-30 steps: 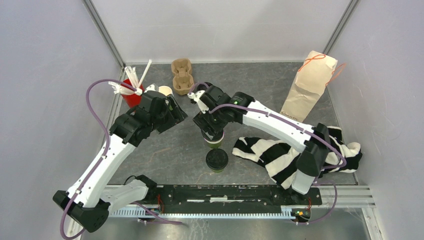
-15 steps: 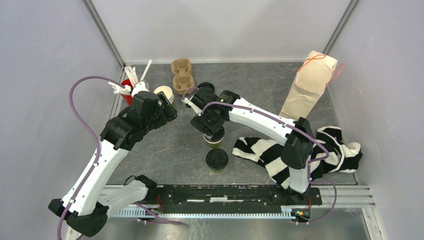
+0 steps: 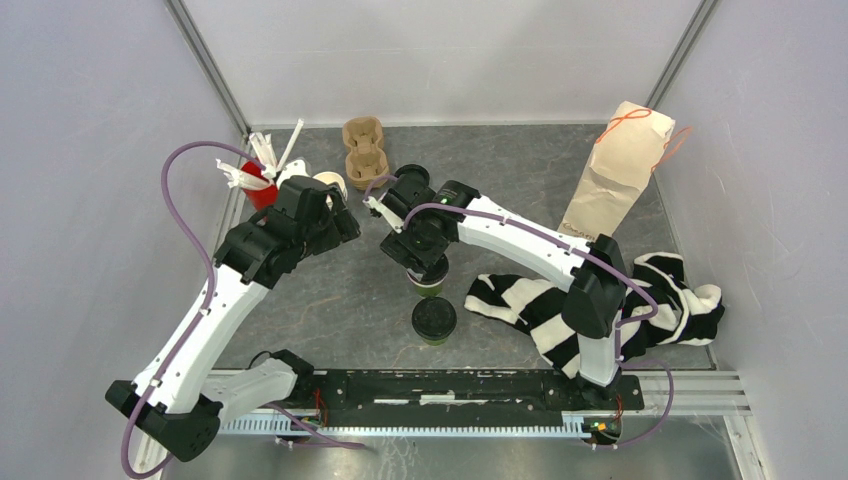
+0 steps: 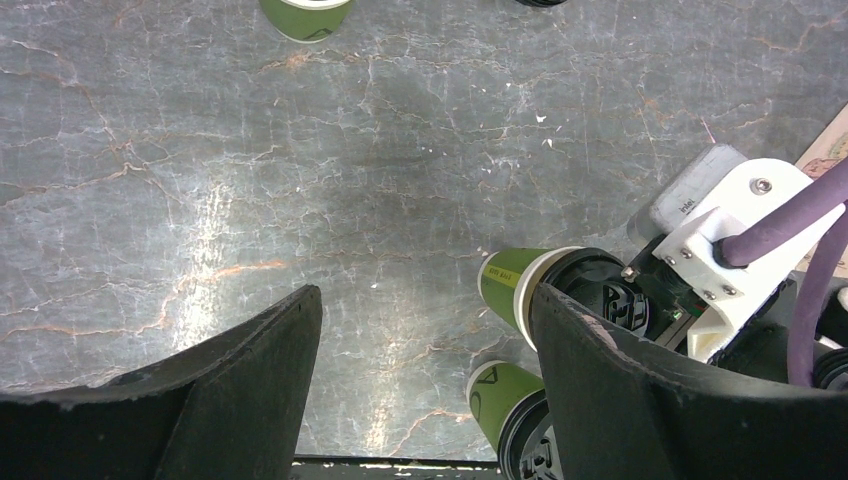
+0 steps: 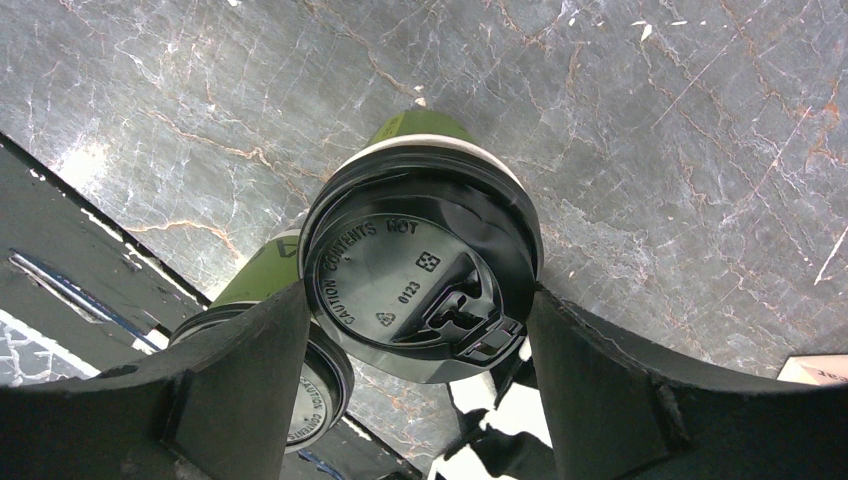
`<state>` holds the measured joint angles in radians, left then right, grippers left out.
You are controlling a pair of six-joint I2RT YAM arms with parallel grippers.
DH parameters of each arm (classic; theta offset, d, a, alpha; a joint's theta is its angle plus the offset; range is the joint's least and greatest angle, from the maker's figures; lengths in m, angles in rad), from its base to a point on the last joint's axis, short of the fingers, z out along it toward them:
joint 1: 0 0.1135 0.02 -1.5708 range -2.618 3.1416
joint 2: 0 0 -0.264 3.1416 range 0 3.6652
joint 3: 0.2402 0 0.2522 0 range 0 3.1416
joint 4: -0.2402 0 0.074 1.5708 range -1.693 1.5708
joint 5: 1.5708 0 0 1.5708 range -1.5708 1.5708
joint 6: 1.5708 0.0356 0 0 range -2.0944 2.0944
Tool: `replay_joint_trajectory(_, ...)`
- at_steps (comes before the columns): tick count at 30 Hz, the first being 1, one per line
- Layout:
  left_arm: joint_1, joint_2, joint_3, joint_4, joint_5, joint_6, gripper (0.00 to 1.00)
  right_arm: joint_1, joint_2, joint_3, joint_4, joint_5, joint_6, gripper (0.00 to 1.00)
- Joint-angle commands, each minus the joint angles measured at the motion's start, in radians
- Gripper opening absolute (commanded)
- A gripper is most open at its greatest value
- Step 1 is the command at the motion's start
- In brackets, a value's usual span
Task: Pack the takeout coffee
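1. Fingers of my right gripper (image 5: 420,300) stand spread wide, one on each side of the black lid (image 5: 400,255) of a lidded green cup (image 5: 415,125). The lid's rim lies close against both inner faces.
2. That cup stands upright on the table (image 3: 330,290), about midway across, directly under my right wrist.
3. A second lidded cup (image 3: 434,320) stands just near of the first, toward my bases and outside my fingers. From my right wrist it shows low at the left finger, partly hidden behind it.
4. My left gripper (image 4: 425,300) is open as well, with only bare table between its fingers.
5. It hangs to the left of both lidded cups. From its own wrist camera they show at the edge of the right-hand finger, the first with my right gripper on top of it.
6. An unlidded cup (image 3: 329,181) stands just far of my left gripper, to the right of the red cup with straws (image 3: 258,190).
7. The pulp carrier (image 3: 364,150) lies at the far edge, well apart from both lidded cups.
8. A paper bag (image 3: 615,175) stands far right, and a striped cloth (image 3: 560,310) lies near right.
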<state>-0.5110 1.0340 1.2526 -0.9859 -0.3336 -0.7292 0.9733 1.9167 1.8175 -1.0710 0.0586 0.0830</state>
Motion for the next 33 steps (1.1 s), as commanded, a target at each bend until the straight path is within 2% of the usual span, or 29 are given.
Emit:
replay_joint_trajectory(1, 0.009, 0.001, 0.047, 0.02, 0.004, 0.059, 0.83, 0.005, 0.008, -0.005, 0.005, -0.003, 0.013, 0.82)
replay_joint_trajectory(21, 0.028, 0.001, 0.062, 0.016, 0.017, 0.093, 0.84, 0.005, 0.027, -0.005, 0.014, 0.032, 0.03, 0.85)
replay_joint_trajectory(27, 0.03, -0.005, 0.061, 0.011, 0.022, 0.096, 0.86, 0.004, 0.038, 0.102, -0.043, 0.032, 0.04, 0.96)
replay_joint_trajectory(31, 0.031, -0.009, 0.066, 0.002, 0.038, 0.084, 0.89, -0.012, -0.014, 0.142, -0.087, 0.002, 0.064, 0.98)
replay_joint_trajectory(33, 0.031, -0.013, 0.068, 0.0, 0.065, 0.083, 0.91, -0.048, -0.102, 0.066, -0.054, -0.051, 0.079, 0.98)
